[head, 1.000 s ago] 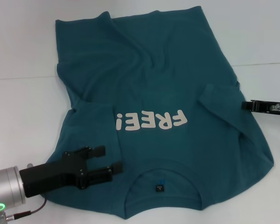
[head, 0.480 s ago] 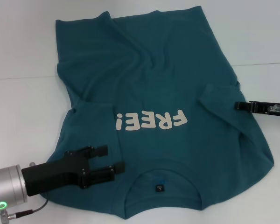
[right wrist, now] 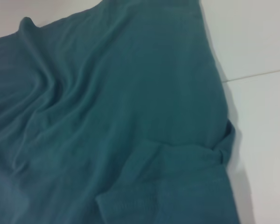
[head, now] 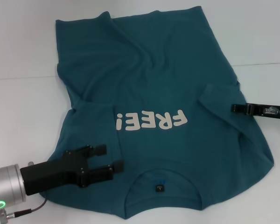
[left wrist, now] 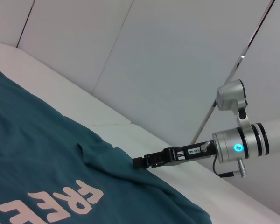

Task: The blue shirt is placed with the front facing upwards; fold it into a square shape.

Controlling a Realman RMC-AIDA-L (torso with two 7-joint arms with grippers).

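Note:
The blue shirt [head: 149, 70] lies front up on the white table, its cream "FREE!" print [head: 150, 121] upside down to me and the collar label [head: 159, 188] nearest me. Both sleeves are folded inward, one on the left [head: 95, 116] and one on the right [head: 219, 100]. My left gripper [head: 109, 157] is open, low over the shirt's shoulder area beside the collar. My right gripper [head: 234, 108] reaches in edge-on at the shirt's right side, its tip by the folded sleeve; the left wrist view shows the right gripper [left wrist: 141, 162] touching the cloth edge there. The right wrist view holds only shirt [right wrist: 107, 116] and bare table.
The white table [head: 23, 107] has bare surface on both sides of the shirt and a seam line [head: 266, 64] running across it. A thin cable [head: 30, 211] hangs by my left wrist. Pale wall panels [left wrist: 168, 56] stand behind the table.
My right gripper has shifted slightly left and down at the folded sleeve. The left gripper has barely shifted and stays open.

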